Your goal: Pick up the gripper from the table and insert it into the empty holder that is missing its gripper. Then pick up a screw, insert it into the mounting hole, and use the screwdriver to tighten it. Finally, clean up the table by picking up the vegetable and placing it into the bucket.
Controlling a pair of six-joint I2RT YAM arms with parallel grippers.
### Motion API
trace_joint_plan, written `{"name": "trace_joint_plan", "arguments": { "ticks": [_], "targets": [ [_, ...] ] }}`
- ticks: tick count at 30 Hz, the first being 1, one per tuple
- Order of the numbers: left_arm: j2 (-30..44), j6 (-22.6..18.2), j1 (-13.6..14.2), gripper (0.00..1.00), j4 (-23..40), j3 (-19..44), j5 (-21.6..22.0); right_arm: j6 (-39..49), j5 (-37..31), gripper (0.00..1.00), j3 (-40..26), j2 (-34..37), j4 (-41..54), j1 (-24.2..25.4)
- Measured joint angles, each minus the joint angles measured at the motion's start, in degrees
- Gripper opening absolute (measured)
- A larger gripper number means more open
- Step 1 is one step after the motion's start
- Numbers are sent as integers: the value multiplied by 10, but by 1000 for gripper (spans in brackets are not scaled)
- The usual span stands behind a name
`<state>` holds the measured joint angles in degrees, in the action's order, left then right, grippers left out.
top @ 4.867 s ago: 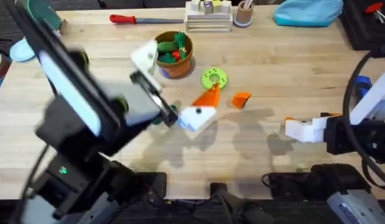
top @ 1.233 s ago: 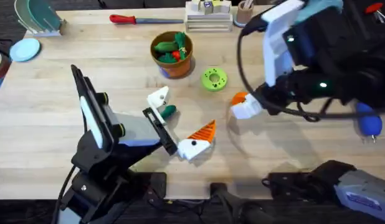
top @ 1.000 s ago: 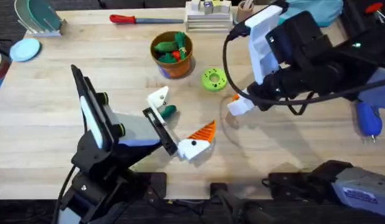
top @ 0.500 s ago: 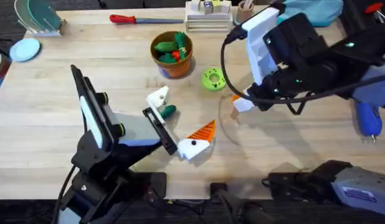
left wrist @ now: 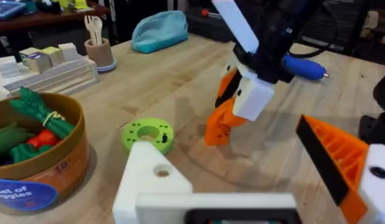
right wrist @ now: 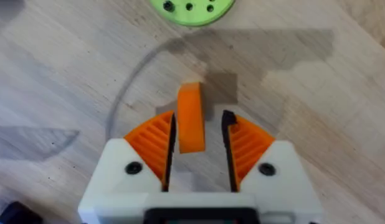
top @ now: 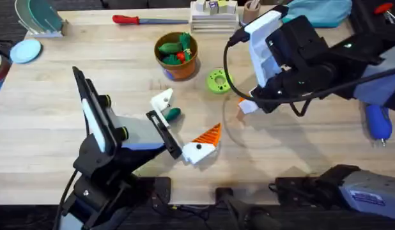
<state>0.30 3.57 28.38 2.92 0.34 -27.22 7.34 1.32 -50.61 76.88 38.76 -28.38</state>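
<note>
A small orange wedge stands on edge on the table between the orange ribbed pads (right wrist: 154,142) of my right gripper (right wrist: 199,119). That gripper is open, with a gap left on one side. In the left wrist view the wedge (left wrist: 220,121) sits under the right gripper (left wrist: 248,99). My left gripper (top: 185,120) is open and holds nothing. One of its fingers is the bare white holder (left wrist: 156,177) with a dark hole. The dark green vegetable (top: 173,115) lies by that holder (top: 162,100). The bucket (top: 178,64) stands behind. The blue screwdriver (top: 376,121) lies far right.
A round green disc (top: 219,81) lies just left of the right gripper. A red-handled screwdriver (top: 140,20), a stack of white blocks (top: 213,16) and a blue pouch (top: 316,13) line the far edge. A blue plate (top: 26,51) is at the far left.
The right arm swung in from the right and came down over the orange wedge, now straddling it. The left arm pulled back to the near left earlier and has held still since.
</note>
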Motion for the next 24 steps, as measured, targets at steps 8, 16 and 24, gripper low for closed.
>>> {"name": "trace_joint_plan", "arguments": {
  "ticks": [8,16,24],
  "targets": [
    [0,0,0,993,0,0,0,0,-1,93,0,0,0,0],
    [0,0,0,993,0,0,0,0,-2,13,0,-47,7,0],
    [0,0,0,993,0,0,0,-64,39,11,0,-171,16,0]
  ]
}}
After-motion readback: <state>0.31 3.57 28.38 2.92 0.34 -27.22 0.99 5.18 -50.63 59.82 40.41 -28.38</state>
